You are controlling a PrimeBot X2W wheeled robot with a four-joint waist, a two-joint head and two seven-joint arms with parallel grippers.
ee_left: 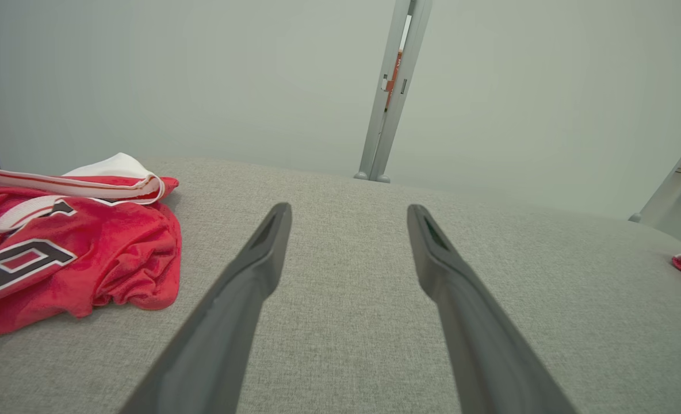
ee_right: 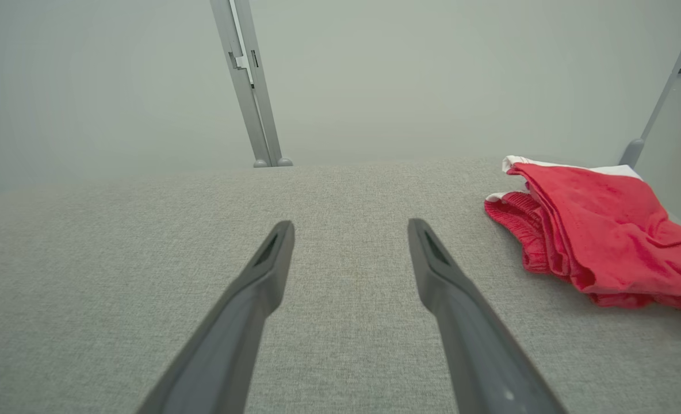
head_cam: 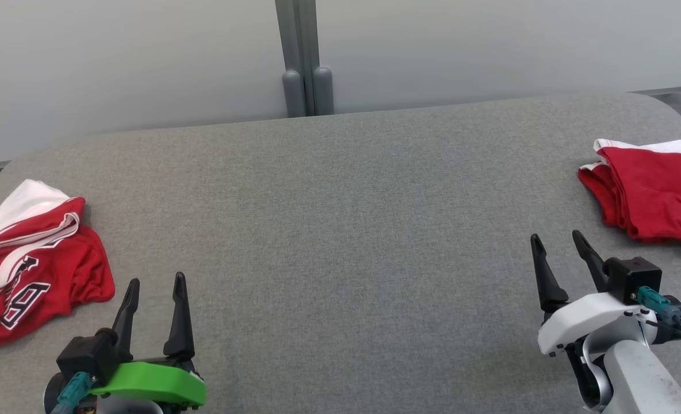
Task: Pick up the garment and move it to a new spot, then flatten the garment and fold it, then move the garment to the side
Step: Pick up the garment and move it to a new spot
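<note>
Left gripper (head_cam: 157, 280): my two dark fingers stand spread wide with nothing between them. The tips hang well above the grey fabric surface (head_cam: 340, 218), and the gap between the jaws shows plain cloth.

Right gripper (head_cam: 556, 236): my fingers here are spread just as wide and hold nothing. They point ahead over the same surface.

Crumpled red jersey (head_cam: 35, 264): it lies on the surface to the outer side of my left jaws, near them but apart. It is bunched and creased. White trim bands and a dark numeral edged in white face up, and a white panel lies at its far end. Its nearest red hem sits about level with my left fingertips.

Folded red garment (head_cam: 651, 195): it lies ahead of my right jaws and to their outer side, near but apart. It is stacked in several layers, with a white band along the far edge and a ribbed red edge turned toward my jaws. Its outer part runs past the edge of the head view.

Beyond both pairs of jaws, pale wall panels (head_cam: 490, 46) rise behind the far edge of the surface. A grey post (head_cam: 303, 57) stands there, ahead of the space between my two grippers.
</note>
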